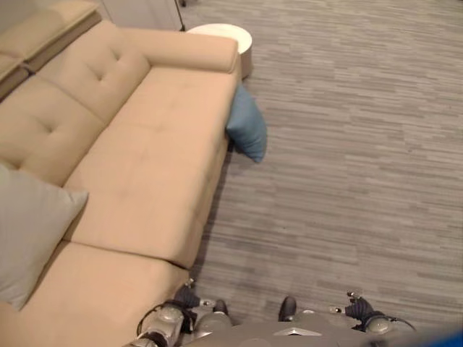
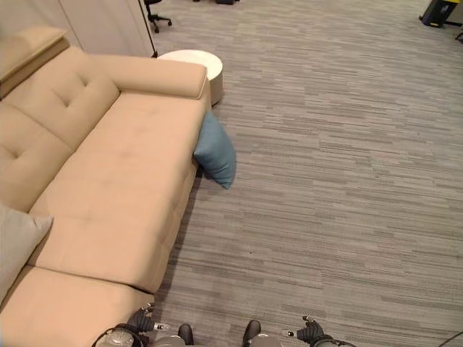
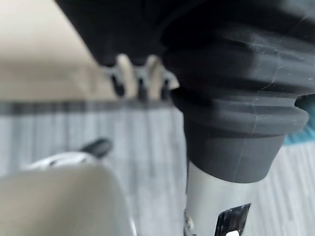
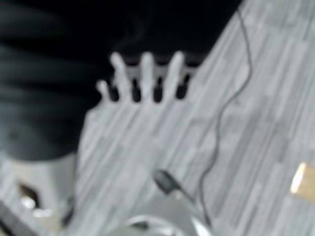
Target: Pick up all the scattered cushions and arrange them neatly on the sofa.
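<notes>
Two cushions in view. Pale grey square fabric cushion (image 1: pixel 29 235): on the seat at the left end of the long beige upholstered sofa (image 1: pixel 145 159), leaning against the tufted backrest. Dusty-blue fabric cushion (image 1: pixel 247 124): on the grey striped carpet floor (image 2: pixel 340 166), standing on edge and leaning against the sofa's front, below the rolled armrest at its far end. Round white side table (image 2: pixel 194 62): on the floor just beyond that armrest. Left hand (image 3: pixel 135 78): low beside the sofa's front edge, fingers straight and spread, holding nothing. Right hand (image 4: pixel 142 78): hanging above the carpet, well apart from both cushions, fingers (image 4: pixel 146 69) straight and fanned apart, holding nothing.
</notes>
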Robot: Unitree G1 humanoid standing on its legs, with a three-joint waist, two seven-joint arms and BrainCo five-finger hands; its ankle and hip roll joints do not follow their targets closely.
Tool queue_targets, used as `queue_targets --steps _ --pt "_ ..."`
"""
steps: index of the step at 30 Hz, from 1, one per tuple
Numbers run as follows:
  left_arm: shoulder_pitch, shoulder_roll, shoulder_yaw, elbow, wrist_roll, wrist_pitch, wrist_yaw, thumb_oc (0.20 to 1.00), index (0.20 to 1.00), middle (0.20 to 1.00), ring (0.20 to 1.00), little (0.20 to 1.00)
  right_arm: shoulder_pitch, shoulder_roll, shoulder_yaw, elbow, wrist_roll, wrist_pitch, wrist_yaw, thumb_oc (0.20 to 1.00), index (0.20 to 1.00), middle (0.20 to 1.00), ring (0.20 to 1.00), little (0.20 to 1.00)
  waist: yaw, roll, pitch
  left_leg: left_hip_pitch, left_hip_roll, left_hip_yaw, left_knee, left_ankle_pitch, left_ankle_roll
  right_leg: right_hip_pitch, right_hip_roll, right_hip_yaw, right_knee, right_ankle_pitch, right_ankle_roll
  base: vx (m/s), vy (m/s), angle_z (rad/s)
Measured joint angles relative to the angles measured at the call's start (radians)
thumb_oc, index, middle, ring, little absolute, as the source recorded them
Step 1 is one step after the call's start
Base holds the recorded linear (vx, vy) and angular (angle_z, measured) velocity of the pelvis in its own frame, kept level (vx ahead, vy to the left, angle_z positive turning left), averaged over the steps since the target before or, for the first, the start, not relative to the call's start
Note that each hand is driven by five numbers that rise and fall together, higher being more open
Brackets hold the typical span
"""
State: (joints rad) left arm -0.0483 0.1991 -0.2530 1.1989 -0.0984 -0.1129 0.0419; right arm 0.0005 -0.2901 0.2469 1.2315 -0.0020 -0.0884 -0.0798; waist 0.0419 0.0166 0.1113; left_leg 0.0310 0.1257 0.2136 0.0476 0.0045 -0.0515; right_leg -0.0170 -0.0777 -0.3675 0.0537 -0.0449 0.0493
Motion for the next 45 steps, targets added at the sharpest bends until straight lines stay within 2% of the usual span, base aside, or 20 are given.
queue_targets --steps 6,8,12,16,17,18,20,22,24,28,31,32,33,34,36,38,39,40,42,45 --pt "-0.025 0.013 -0.001 -0.003 -0.009 -0.002 0.001 1.0 1.0 1.0 1.0 1.0 0.0 0.0 0.0 0.005 0.021 0.001 -0.001 1.0 1.0 1.0 1.0 1.0 0.003 -0.053 0.011 -0.133 0.002 -0.107 0.293 0.057 -0.114 0.081 0.007 0.029 -0.1 0.004 -0.043 0.09 -0.082 -0.02" --pt "-0.029 0.01 0.0 -0.004 -0.011 -0.002 0.001 1.0 1.0 1.0 1.0 1.0 -0.01 -0.009 0.003 0.004 0.032 0.0 -0.003 1.0 1.0 1.0 1.0 1.0 0.001 -0.056 0.004 -0.17 -0.017 -0.112 0.253 0.038 -0.105 0.078 0.01 0.034 -0.12 0.009 -0.05 0.25 -0.046 -0.17" --pt "-0.045 -0.001 -0.002 -0.002 -0.011 -0.003 0.005 1.0 1.0 1.0 1.0 1.0 -0.041 -0.003 0.006 0.04 0.042 0.001 -0.004 1.0 1.0 1.0 1.0 1.0 0.02 -0.059 0.01 -0.18 -0.089 -0.138 -0.09 0.074 -0.102 0.087 0.05 0.102 -0.152 0.015 -0.071 0.26 -0.044 -0.33" --pt "-0.047 0.001 -0.002 0.0 -0.011 0.0 0.007 1.0 1.0 1.0 1.0 1.0 -0.065 -0.003 0.005 0.053 0.048 -0.001 -0.005 1.0 1.0 1.0 1.0 1.0 0.033 -0.043 0.02 -0.18 -0.092 -0.106 -0.069 0.117 -0.06 0.139 0.095 0.161 -0.151 -0.018 -0.1 0.32 0.049 -0.71" --pt "-0.043 -0.005 -0.002 0.0 -0.011 0.0 0.007 1.0 1.0 1.0 1.0 1.0 -0.056 -0.006 0.005 0.053 0.048 -0.001 -0.005 1.0 1.0 1.0 1.0 1.0 0.03 -0.034 0.012 -0.156 -0.094 -0.099 -0.062 0.117 -0.058 0.155 0.097 0.166 -0.15 -0.035 -0.086 0.41 0.105 -0.6" --pt "-0.047 -0.008 -0.003 -0.002 -0.011 0.002 0.007 1.0 1.0 1.0 1.0 1.0 -0.054 -0.002 0.008 0.063 0.048 0.0 -0.006 1.0 1.0 1.0 1.0 1.0 0.024 -0.035 0.015 -0.118 -0.119 -0.095 -0.081 0.099 0.008 0.162 0.08 0.169 -0.112 -0.055 -0.047 0.37 0.102 -0.41" --pt "-0.051 -0.016 -0.005 -0.017 -0.012 0.003 0.008 1.0 1.0 1.0 1.0 1.0 -0.058 0.0 0.017 0.063 0.045 0.005 -0.004 1.0 1.0 1.0 1.0 1.0 0.03 -0.007 0.027 -0.052 -0.09 -0.067 -0.118 0.074 0.055 0.022 0.053 0.151 0.253 -0.131 0.05 0.15 0.045 -0.61" --pt "-0.057 0.006 -0.033 -0.037 -0.013 0.001 0.008 1.0 1.0 1.0 1.0 1.0 -0.033 0.011 0.044 -0.003 0.037 0.0 -0.002 1.0 1.0 1.0 1.0 1.0 0.009 -0.019 0.022 -0.016 -0.117 -0.056 -0.104 0.035 0.084 -0.176 -0.057 0.115 0.623 -0.144 0.14 0.29 0.068 -0.2" --pt "-0.081 0.021 -0.05 -0.037 -0.025 0.002 0.009 1.0 1.0 1.0 1.0 1.0 -0.04 0.016 0.034 -0.011 0.037 0.001 -0.003 1.0 1.0 1.0 1.0 1.0 -0.001 -0.05 0.027 0.035 -0.163 -0.055 -0.117 0.0 0.098 -0.249 -0.155 0.09 0.695 -0.148 0.154 0.29 0.012 0.1" --pt "-0.086 0.025 -0.061 -0.042 -0.037 0.001 0.008 1.0 1.0 1.0 1.0 1.0 -0.043 0.019 0.035 -0.026 0.037 -0.004 -0.002 1.0 1.0 1.0 1.0 1.0 -0.001 -0.044 0.024 0.11 -0.167 -0.045 -0.133 -0.025 0.091 -0.261 -0.187 0.014 0.472 -0.114 0.112 0.27 -0.134 0.09" --pt "-0.069 0.023 -0.038 -0.025 -0.036 0.001 0.008 1.0 1.0 1.0 1.0 1.0 -0.063 0.018 0.032 -0.028 0.036 -0.005 -0.003 1.0 1.0 1.0 1.0 1.0 0.002 -0.044 0.021 0.144 -0.147 -0.015 -0.135 -0.061 0.038 -0.255 -0.191 -0.1 0.116 0.022 0.111 0.48 -0.266 -0.04" --pt "-0.048 0.028 -0.021 -0.026 -0.036 0.002 0.009 1.0 1.0 1.0 1.0 1.0 -0.083 0.019 0.031 -0.029 0.036 -0.006 -0.003 1.0 1.0 1.0 1.0 1.0 -0.008 -0.04 0.017 0.186 -0.124 -0.031 -0.133 -0.101 0.02 -0.244 -0.158 -0.037 -0.012 0.105 0.122 0.51 -0.265 0.01" --pt "-0.046 0.025 -0.023 -0.025 -0.035 0.002 0.008 1.0 1.0 1.0 1.0 1.0 -0.074 0.02 0.032 -0.018 0.035 -0.006 -0.002 1.0 1.0 1.0 1.0 1.0 -0.014 -0.055 0.011 0.215 -0.122 -0.038 -0.131 -0.116 -0.001 -0.225 -0.157 -0.016 -0.016 0.137 0.096 0.39 -0.216 0.22" --pt "-0.042 0.014 -0.021 -0.014 -0.036 0.002 0.011 1.0 1.0 1.0 1.0 1.0 -0.083 0.017 0.03 0.005 0.036 0.0 -0.002 1.0 1.0 1.0 1.0 1.0 -0.022 -0.033 0.008 0.24 -0.091 -0.057 -0.117 -0.135 -0.026 -0.212 -0.139 -0.008 0.027 0.169 0.075 0.21 -0.158 0.43" --pt "-0.036 -0.012 -0.022 0.0 -0.037 0.0 0.008 1.0 1.0 1.0 1.0 1.0 -0.059 0.015 0.021 0.003 0.036 0.006 -0.002 1.0 1.0 1.0 1.0 1.0 -0.027 -0.027 -0.014 0.22 -0.052 -0.064 0.002 -0.132 -0.055 -0.165 -0.1 0.001 0.03 0.153 0.022 0.21 -0.312 0.19" --pt "-0.026 -0.04 -0.021 0.002 -0.039 -0.002 0.008 1.0 1.0 1.0 1.0 1.0 -0.056 0.016 -0.004 -0.005 0.042 0.003 -0.003 1.0 1.0 1.0 1.0 1.0 -0.02 -0.039 -0.022 0.103 -0.016 -0.112 0.267 -0.085 -0.113 -0.095 -0.067 -0.014 -0.021 0.14 -0.033 0.19 -0.435 0.03" --pt "-0.038 -0.045 -0.021 -0.001 -0.041 -0.003 0.008 1.0 1.0 1.0 1.0 1.0 -0.057 0.015 -0.004 -0.012 0.05 0.0 -0.005 1.0 1.0 1.0 1.0 1.0 -0.011 -0.065 -0.008 0.012 -0.011 -0.131 0.448 -0.023 -0.132 -0.077 -0.067 -0.027 -0.033 0.132 -0.072 0.2 -0.281 0.0" --pt "-0.055 -0.044 -0.022 -0.012 -0.048 -0.004 0.007 1.0 1.0 1.0 1.0 1.0 -0.056 0.015 0.004 -0.012 0.056 -0.001 -0.005 1.0 1.0 1.0 1.0 1.0 0.018 -0.084 0.004 -0.123 -0.001 -0.152 0.678 0.119 -0.14 -0.042 -0.059 -0.028 -0.067 0.128 -0.095 0.15 -0.156 -0.27" --pt "-0.049 -0.029 -0.013 -0.032 -0.057 -0.007 0.007 1.0 1.0 1.0 1.0 1.0 -0.072 0.013 0.017 -0.007 0.06 -0.002 -0.009 1.0 1.0 1.0 1.0 1.0 0.023 -0.102 0.012 -0.203 -0.009 -0.165 0.714 0.036 -0.135 -0.004 -0.042 -0.024 -0.087 0.103 -0.116 0.29 -0.149 -0.16" --pt "-0.058 -0.031 -0.014 -0.055 -0.078 -0.009 0.007 1.0 1.0 1.0 1.0 1.0 -0.085 0.006 0.024 0.003 0.078 -0.005 -0.015 1.0 1.0 1.0 1.0 1.0 0.03 -0.094 0.021 -0.276 -0.021 -0.069 0.435 0.019 -0.104 0.075 0.011 -0.036 -0.15 0.06 -0.095 0.33 -0.058 0.0"
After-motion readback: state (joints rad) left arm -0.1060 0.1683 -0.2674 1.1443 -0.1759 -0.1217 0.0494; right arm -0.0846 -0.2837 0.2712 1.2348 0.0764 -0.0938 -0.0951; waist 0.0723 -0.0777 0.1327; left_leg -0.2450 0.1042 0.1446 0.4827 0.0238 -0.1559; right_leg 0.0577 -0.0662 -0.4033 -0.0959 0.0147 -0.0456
